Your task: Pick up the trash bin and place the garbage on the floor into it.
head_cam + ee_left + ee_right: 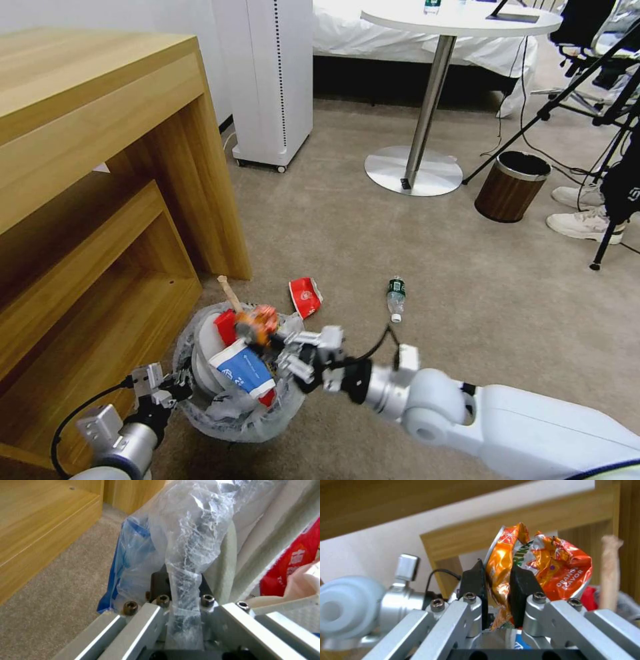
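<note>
Crinkled liner plastic at the rim of the bin is pinched between the pads of the left gripper, so the bin is held at its near-left edge, beside the wooden shelf. Over the bin's mouth the right gripper is clenched on a crushed orange can, gripped at one edge between the black pads. Inside are seen a blue-white carton, red wrappers and a stick. For a clean drop, the can should be brought lower and nearer the bin's middle before it is released, since the heap is already high and the can could roll off. On the carpet, a red cup lies near the bin, and a bottle farther right.
</note>
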